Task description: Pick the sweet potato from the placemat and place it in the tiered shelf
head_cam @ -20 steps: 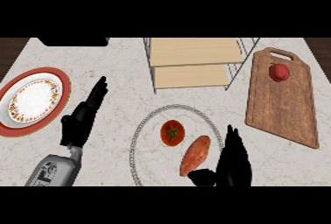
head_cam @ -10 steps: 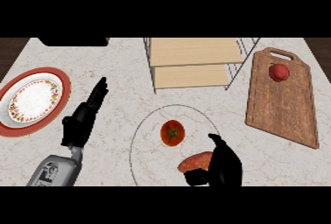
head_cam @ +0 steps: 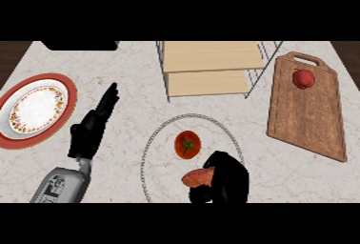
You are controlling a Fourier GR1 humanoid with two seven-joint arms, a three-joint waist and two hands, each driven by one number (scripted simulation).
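An orange-brown sweet potato (head_cam: 196, 177) lies at the near part of a round, pale placemat (head_cam: 156, 143). My right hand (head_cam: 225, 176) is curled over its right end and hides much of it. A red tomato (head_cam: 187, 144) sits at the placemat's middle. The tiered shelf (head_cam: 211, 66), wire-framed with two light wooden boards, stands at the back centre. My left hand (head_cam: 94, 126) rests open on the counter left of the placemat, fingers pointing away.
A red-rimmed patterned plate (head_cam: 34, 107) lies at the left. At the right, a wooden cutting board (head_cam: 313, 114) carries a red fruit (head_cam: 303, 78). A dark object (head_cam: 79, 45) sits at the back left edge.
My right hand has moved left over the sweet potato and curled round it; the potato has turned from upright-slanted to lying more crosswise. The left hand has stayed still.
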